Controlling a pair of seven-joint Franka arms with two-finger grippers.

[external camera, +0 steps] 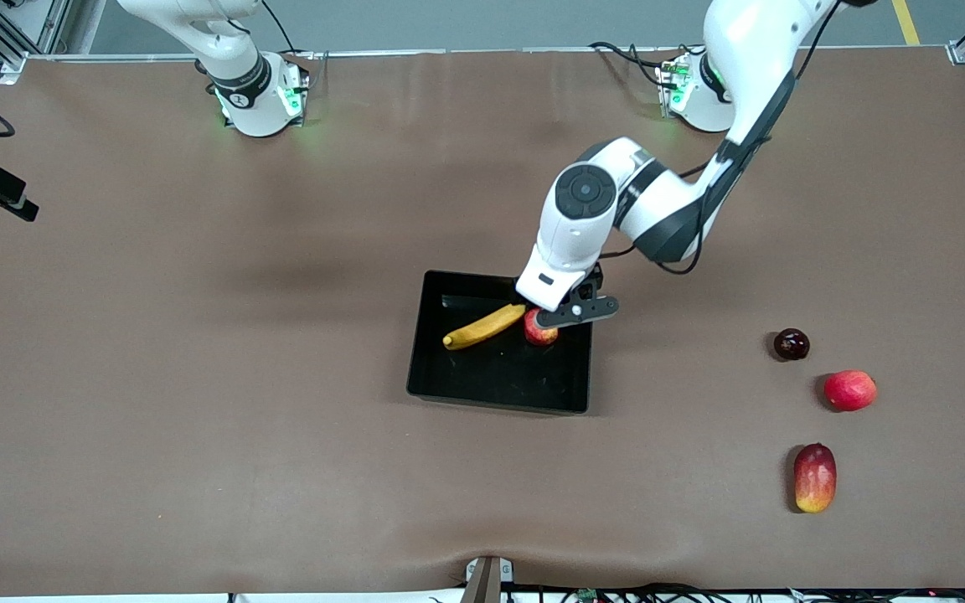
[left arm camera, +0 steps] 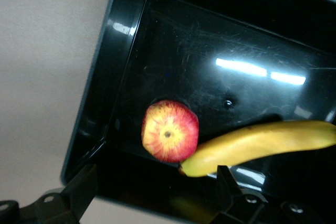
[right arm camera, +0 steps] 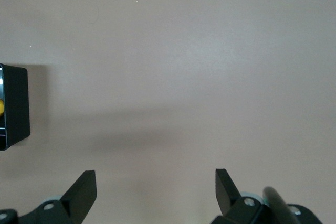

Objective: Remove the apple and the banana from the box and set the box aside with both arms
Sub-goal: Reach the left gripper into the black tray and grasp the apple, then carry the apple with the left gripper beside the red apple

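Note:
The black box (external camera: 576, 378) lies mid-table with both fruits in it. The yellow banana (external camera: 482, 327) lies slantwise, and its tip touches the red-and-yellow apple (external camera: 543, 335), which is on the side toward the left arm's end. My left gripper (external camera: 570, 311) hangs open over the apple and the box's wall, holding nothing. In the left wrist view the apple (left arm camera: 169, 131) and banana (left arm camera: 262, 145) lie on the box floor (left arm camera: 210, 35) past the open gripper (left arm camera: 156, 187). My right gripper (right arm camera: 156, 187) is open over bare table, with a corner of the box (right arm camera: 14, 106) in sight. The front view shows it at the left edge.
Three loose fruits lie toward the left arm's end of the table: a dark round one (external camera: 791, 344), a pinkish-red round one (external camera: 850, 390) and a red-and-yellow mango (external camera: 815, 477) nearest the front camera. The right arm's base (external camera: 256, 92) stands at the table's top edge.

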